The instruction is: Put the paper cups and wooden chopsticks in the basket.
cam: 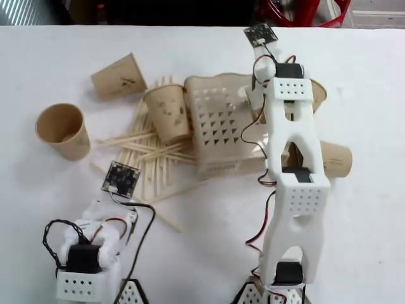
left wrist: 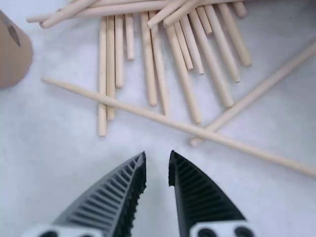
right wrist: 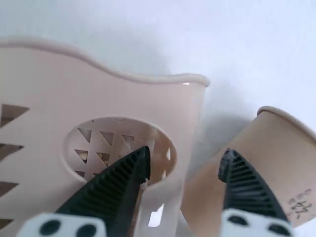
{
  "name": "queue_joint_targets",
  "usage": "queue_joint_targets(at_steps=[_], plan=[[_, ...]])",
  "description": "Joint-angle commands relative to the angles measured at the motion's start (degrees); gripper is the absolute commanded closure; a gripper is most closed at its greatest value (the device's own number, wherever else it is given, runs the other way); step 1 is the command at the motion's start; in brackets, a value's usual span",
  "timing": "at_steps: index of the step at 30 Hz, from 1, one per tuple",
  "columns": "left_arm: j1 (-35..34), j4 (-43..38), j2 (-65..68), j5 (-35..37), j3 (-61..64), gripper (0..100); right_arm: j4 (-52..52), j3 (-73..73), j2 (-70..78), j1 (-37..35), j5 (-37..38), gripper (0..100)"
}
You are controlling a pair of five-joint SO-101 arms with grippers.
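Gaping right fingers (right wrist: 118,183) near basket (right wrist: 98,106) wall; left fingers (left wrist: 121,195) barely parted.

I see a white desk (cam: 361,69); past its far edge sits something red (cam: 273,15) in a dark room.

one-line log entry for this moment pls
left end effector: open, above wooden chopsticks | right end effector: open, at basket wall beside paper cup | nothing gripped

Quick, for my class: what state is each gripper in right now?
Left gripper: slightly open, empty, near the chopsticks.
Right gripper: open, empty, by the basket.
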Motion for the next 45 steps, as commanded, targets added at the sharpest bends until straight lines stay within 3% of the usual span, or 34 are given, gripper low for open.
queue_joint_targets(at_steps=[1, 4, 16, 30, 36, 45], plan=[[-0.3, 0.3, -0.3, -0.2, 0.0, 90, -1.5, -2.4, -0.1, 0.6, -0.4, 88.5], [-0.3, 0.3, -0.3, -0.2, 0.0, 90, -3.6, -2.4, 0.2, 0.7, -0.4, 98.9], [-0.3, 0.3, -0.3, -0.2, 0.0, 90, -1.2, -2.5, -10.5, 4.1, -7.6, 98.2], [-0.3, 0.3, -0.3, -0.2, 0.0, 90, 3.1, 3.0, -36.4, -2.9, -16.3, 98.2], [-0.3, 0.3, -0.3, -0.2, 0.0, 90, -3.8, 22.6, -59.5, -7.1, -17.9, 98.2], [-0.3, 0.3, -0.3, -0.2, 0.0, 90, -26.9, 72.9, -99.5, -9.5, -15.6, 98.2]])
